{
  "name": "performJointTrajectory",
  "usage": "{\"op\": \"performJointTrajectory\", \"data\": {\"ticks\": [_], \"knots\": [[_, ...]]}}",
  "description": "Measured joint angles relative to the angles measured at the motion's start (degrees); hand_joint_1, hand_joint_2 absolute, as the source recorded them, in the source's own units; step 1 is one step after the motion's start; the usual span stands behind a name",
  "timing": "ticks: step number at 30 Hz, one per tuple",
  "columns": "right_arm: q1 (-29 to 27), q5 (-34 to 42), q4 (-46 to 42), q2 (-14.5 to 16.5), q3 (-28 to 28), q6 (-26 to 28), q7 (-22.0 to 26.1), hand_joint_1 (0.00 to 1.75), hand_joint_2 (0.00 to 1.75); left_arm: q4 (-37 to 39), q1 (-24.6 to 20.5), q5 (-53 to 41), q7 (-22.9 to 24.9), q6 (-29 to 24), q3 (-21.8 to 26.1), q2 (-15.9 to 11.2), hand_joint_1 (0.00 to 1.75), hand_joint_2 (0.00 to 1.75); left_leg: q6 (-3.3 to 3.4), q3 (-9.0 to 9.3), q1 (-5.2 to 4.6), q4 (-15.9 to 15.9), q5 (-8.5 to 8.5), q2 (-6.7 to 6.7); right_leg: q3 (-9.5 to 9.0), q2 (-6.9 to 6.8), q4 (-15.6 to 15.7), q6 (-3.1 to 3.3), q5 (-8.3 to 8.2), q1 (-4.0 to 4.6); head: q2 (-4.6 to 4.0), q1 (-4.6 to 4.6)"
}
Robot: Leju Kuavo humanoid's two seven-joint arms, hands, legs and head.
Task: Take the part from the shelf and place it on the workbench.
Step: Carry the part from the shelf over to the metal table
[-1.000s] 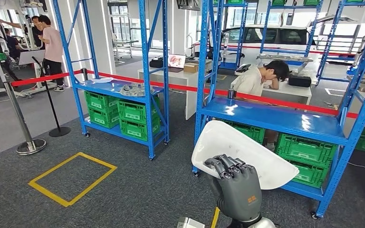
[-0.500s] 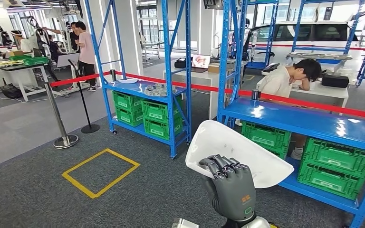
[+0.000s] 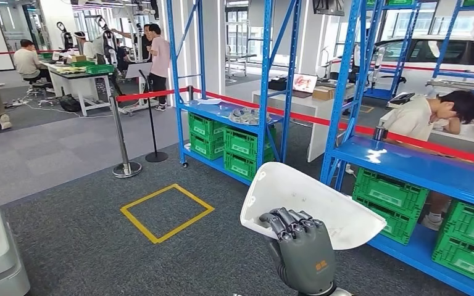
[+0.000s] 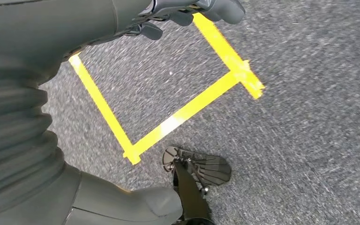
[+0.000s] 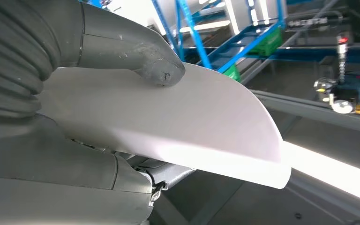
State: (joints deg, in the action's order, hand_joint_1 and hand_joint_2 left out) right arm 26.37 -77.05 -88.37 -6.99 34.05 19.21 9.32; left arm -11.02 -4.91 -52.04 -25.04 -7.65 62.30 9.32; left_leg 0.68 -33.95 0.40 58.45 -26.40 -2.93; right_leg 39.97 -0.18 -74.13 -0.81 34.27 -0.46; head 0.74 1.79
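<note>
Holding a white curved part point(image 3: 305, 206) up in front of the body, the right hand point(image 3: 300, 253) grips it from below, with dark fingers point(image 3: 287, 220) hooked over its near edge in the head view. Close behind that hand, the thick grey thumb point(image 5: 161, 70) presses on the part's smooth upper face while the rest of the hand sits under it, so the part is clamped between them and tilts outward past the hand. The part is in the air, touching nothing else, above grey carpet point(image 3: 86, 246). Beyond it to the right stands a blue shelf point(image 3: 407, 163) with green crates point(image 3: 389, 194) on its lower level. Another blue shelf point(image 3: 222, 114) stands farther back toward the centre, also carrying green crates point(image 3: 241, 145). A yellow square point(image 3: 166, 211) is taped on the carpet to the left of the part. A red barrier tape point(image 3: 145, 94) runs from a metal post point(image 3: 122, 142) past the shelves. A person point(image 3: 438, 114) leans over a desk point(image 3: 463, 139) behind the right shelf, and more people point(image 3: 157, 58) stand at the far left. The left hand point(image 4: 187, 11) hangs over the carpet near the yellow tape, its fingers curled inward and holding nothing.
</note>
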Motion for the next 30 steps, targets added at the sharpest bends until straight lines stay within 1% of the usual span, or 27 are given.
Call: {"op": "performJointTrajectory", "data": {"ticks": [1, 2, 3, 4, 5, 7, 8, 9, 10, 11, 12, 13, 14, 15, 16, 18, 19, 20, 22, 23, 24, 25, 26, 27, 28, 29, 30], "knots": [[0.0, 0.0, 0.0, 0.0, 0.0, -0.1, 0.0, 1.75, 1.75, 0.0, 0.0, 0.0, 0.0, 0.0, 0.0, 0.1, 0.0, 1.75, -0.07, -0.01, 0.01, 0.1, 0.02, -0.7, -1.66, 0.33, 3.4, 0.16, -2.0, -0.04, 0.0, -0.01], [0.1, 0.1, 0.0, -0.1, 0.0, -0.2, 0.1, 1.75, 1.75, 0.0, 0.1, 0.0, -0.1, 0.0, 0.0, 0.1, 0.0, 1.75, -0.19, -0.06, 0.04, 0.3, 0.04, -1.35, -3.72, 1.31, 7.7, 0.34, -3.73, -0.13, 0.0, 0.0], [0.2, 0.2, 0.0, -0.2, 0.0, -0.3, 0.1, 1.75, 1.75, 0.0, 0.0, 0.0, -0.2, 0.0, 0.0, 0.2, 0.0, 1.75, -0.44, -0.16, 0.01, 0.4, 0.04, -2.0, -5.45, 2.12, 11.3, 0.45, -4.99, -0.11, 0.0, 0.02], [0.3, 0.3, 0.0, -0.2, 0.0, -0.4, 0.1, 1.75, 1.75, 0.0, 0.0, 0.0, -0.3, 0.0, 0.0, 0.3, 0.0, 1.75, -0.79, -0.31, 0.02, 0.4, 0.1, -2.56, -6.56, 2.74, 13.6, 0.57, -5.63, -0.06, 0.0, 0.01], [0.3, 0.5, 0.0, -0.4, 0.0, -0.4, 0.1, 1.75, 1.75, 0.0, 0.0, 0.0, -0.3, 0.0, 0.0, 0.3, 0.0, 1.75, -1.2, -0.46, 0.07, 0.3, 0.19, -3.02, -6.97, 3.04, 14.6, 0.73, -5.69, 0.09, 0.0, 0.01], [0.5, 1.0, 0.0, -0.6, 0.1, -0.3, 0.2, 1.75, 1.75, 0.0, 0.2, 0.0, -0.4, 0.0, 0.0, 0.3, 0.0, 1.75, -2.03, -0.75, 0.2, 0.0, 0.49, -3.78, -7.01, 2.03, 14.9, 1.36, -6.03, 0.26, 0.0, -0.01], [0.5, 1.2, 0.0, -0.7, 0.1, -0.3, 0.3, 1.75, 1.75, 0.0, 0.3, -0.1, -0.3, -0.1, 0.0, 0.3, 0.0, 1.75, -2.32, -1.0, 0.17, 0.2, 0.32, -3.27, -7.1, 1.51, 15.2, 1.77, -6.27, 0.22, 0.0, 0.0], [0.6, 1.3, 0.0, -0.7, 0.1, -0.2, 0.3, 1.75, 1.75, 0.0, 0.3, -0.1, -0.3, -0.1, 0.0, 0.3, 0.0, 1.75, -2.54, -1.61, 0.1, 1.3, -0.47, -2.15, -7.19, 0.95, 15.5, 2.2, -6.5, 0.1, 0.0, 0.03], [0.6, 1.4, 0.0, -0.8, 0.1, -0.1, 0.3, 1.75, 1.75, 0.0, 0.3, -0.2, -0.2, -0.1, 0.0, 0.3, 0.0, 1.75, -2.71, -2.71, 0.03, 3.7, -1.94, -0.65, -7.26, 0.34, 15.8, 2.54, -6.68, 0.01, 0.0, 0.05], [0.5, 1.4, 0.0, -0.9, 0.1, -0.1, 0.3, 1.75, 1.75, 0.0, 0.3, -0.2, 0.0, -0.1, 0.0, 0.3, 0.0, 1.75, -2.86, -4.21, 0.0, 7.0, -3.84, 0.9, -7.26, -0.25, 15.9, 2.75, -6.72, 0.1, 0.0, 0.07], [0.3, 1.4, 0.0, -1.0, 0.1, 0.0, 0.3, 1.75, 1.75, 0.0, 0.2, -0.2, 0.1, -0.2, 0.0, 0.3, 0.0, 1.75, -3.04, -5.93, 0.04, 10.9, -5.76, 1.8, -7.21, -0.89, 15.9, 2.89, -6.71, 0.16, 0.0, 0.09], [0.1, 1.4, 0.0, -1.0, 0.1, 0.1, 0.3, 1.75, 1.75, 0.0, 0.2, -0.3, 0.2, -0.2, 0.0, 0.3, 0.0, 1.75, -3.19, -7.31, 0.1, 14.1, -7.01, 2.18, -7.17, -1.56, 15.9, 2.92, -6.69, 0.22, 0.0, 0.09], [-0.1, 1.4, 0.0, -1.1, 0.1, 0.2, 0.2, 1.75, 1.75, 0.0, 0.2, -0.3, 0.2, -0.2, 0.0, 0.3, 0.0, 1.75, -3.3, -7.89, 0.14, 15.7, -7.29, 2.37, -7.14, -2.22, 15.9, 2.93, -6.67, 0.24, 0.0, 0.09], [-0.3, 1.4, 0.0, -1.1, 0.1, 0.3, 0.1, 1.75, 1.75, 0.0, 0.3, -0.3, 0.2, -0.2, 0.0, 0.3, 0.0, 1.75, -3.36, -7.38, 0.17, 15.1, -6.53, 2.58, -7.13, -2.88, 15.9, 2.9, -6.63, 0.24, 0.0, 0.08], [-0.4, 1.3, 0.0, -1.1, 0.1, 0.4, 0.0, 1.75, 1.75, 0.0, 0.3, -0.4, 0.1, -0.1, 0.0, 0.3, 0.0, 1.75, -3.37, -5.79, 0.18, 12.4, -4.98, 3.04, -7.14, -3.5, 15.8, 2.82, -6.58, 0.23, 0.0, 0.08], [-0.4, 1.2, 0.0, -1.2, 0.1, 0.7, -0.2, 1.75, 1.75, 0.0, 0.2, -0.4, -0.1, -0.1, 0.0, 0.2, 0.0, 1.75, -3.11, -1.31, 0.08, 4.5, -1.97, 5.61, -7.21, -4.6, 15.5, 2.41, -6.3, 0.43, 0.0, 0.09], [-0.4, 1.0, -0.1, -1.2, 0.1, 0.7, -0.3, 1.75, 1.75, 0.0, 0.1, -0.5, -0.3, -0.1, 0.0, 0.2, 0.0, 1.75, -2.79, 0.15, -0.01, 1.8, -1.22, 6.6, -7.24, -5.09, 15.4, 2.13, -6.14, 0.59, 0.0, 0.06], [-0.5, 0.9, -0.1, -1.2, 0.1, 0.8, -0.4, 1.75, 1.75, 0.0, 0.0, -0.5, -0.4, 0.0, 0.0, 0.2, 0.0, 1.75, -2.42, 0.81, -0.1, 0.4, -1.0, 7.21, -7.31, -5.56, 15.2, 1.82, -6.02, 0.76, 0.0, 0.04], [-0.4, 0.8, -0.1, -1.2, 0.1, 0.8, -0.6, 1.75, 1.75, 0.0, 0.0, -0.6, -0.6, 0.0, 0.0, 0.2, 0.0, 1.75, -1.63, 0.59, -0.22, 0.2, -0.98, 6.14, -7.59, -6.57, 15.3, 1.18, -5.84, 0.78, 0.0, -0.01], [-0.4, 0.8, -0.2, -1.2, 0.1, 0.8, -0.6, 1.75, 1.75, 0.0, 0.0, -0.7, -0.7, 0.0, 0.0, 0.2, 0.0, 1.75, -1.31, 0.64, -0.17, 0.0, -0.87, 5.51, -7.68, -6.21, 15.1, 0.77, -5.59, 0.63, 0.0, 0.0], [-0.4, 0.7, -0.3, -1.2, 0.2, 0.8, -0.6, 1.75, 1.75, 0.0, 0.0, -0.8, -0.7, 0.0, 0.0, 0.2, 0.0, 1.75, -0.97, 0.74, -0.09, -0.1, -0.74, 4.87, -7.44, -5.1, 14.2, 0.38, -4.9, 0.46, 0.0, -0.01], [-0.4, 0.7, -0.3, -1.2, 0.2, 0.8, -0.6, 1.75, 1.75, 0.0, -0.1, -0.8, -0.7, 0.0, 0.0, 0.2, 0.0, 1.75, -0.65, 0.93, 0.04, -0.2, -0.56, 4.24, -6.61, -3.52, 12.2, 0.04, -3.65, 0.3, 0.0, -0.03], [-0.5, 0.6, -0.4, -1.3, 0.2, 0.8, -0.6, 1.75, 1.75, 0.0, -0.1, -0.9, -0.7, 0.0, 0.0, 0.2, 0.0, 1.75, -0.41, 0.91, 0.12, -0.3, -0.43, 3.62, -5.1, -1.77, 9.0, -0.19, -1.98, 0.19, 0.0, -0.04], [-0.7, 0.5, -0.4, -1.4, 0.2, 0.8, -0.6, 1.75, 1.75, 0.0, -0.2, -0.9, -0.7, 0.0, 0.0, 0.1, 0.0, 1.75, -0.23, 0.83, 0.12, -0.2, -0.36, 2.92, -3.13, -0.72, 5.0, -0.26, -0.18, 0.17, 0.0, -0.06], [-0.9, 0.4, -0.4, -1.5, 0.2, 0.8, -0.6, 1.75, 1.75, 0.0, -0.2, -0.9, -0.7, 0.0, 0.0, 0.1, 0.0, 1.75, -0.13, 0.75, 0.11, -0.2, -0.32, 2.15, -1.16, -0.3, 1.2, -0.28, 1.15, 0.17, 0.0, -0.08], [-1.1, 0.4, -0.4, -1.5, 0.2, 0.8, -0.6, 1.75, 1.75, 0.0, -0.2, -0.9, -0.7, 0.0, 0.0, 0.1, 0.0, 1.75, -0.1, 0.7, 0.09, -0.2, -0.31, 1.34, 0.21, -0.17, -1.1, -0.22, 1.51, 0.17, 0.0, -0.09], [-1.3, 0.4, -0.4, -1.6, 0.2, 0.8, -0.6, 1.75, 1.75, 0.0, -0.1, -0.9, -0.7, 0.0, 0.0, 0.1, 0.0, 1.75, -0.1, 0.68, 0.08, -0.1, -0.3, 0.54, 0.55, -0.09, -1.2, -0.09, 0.7, 0.17, 0.0, -0.1]]}}
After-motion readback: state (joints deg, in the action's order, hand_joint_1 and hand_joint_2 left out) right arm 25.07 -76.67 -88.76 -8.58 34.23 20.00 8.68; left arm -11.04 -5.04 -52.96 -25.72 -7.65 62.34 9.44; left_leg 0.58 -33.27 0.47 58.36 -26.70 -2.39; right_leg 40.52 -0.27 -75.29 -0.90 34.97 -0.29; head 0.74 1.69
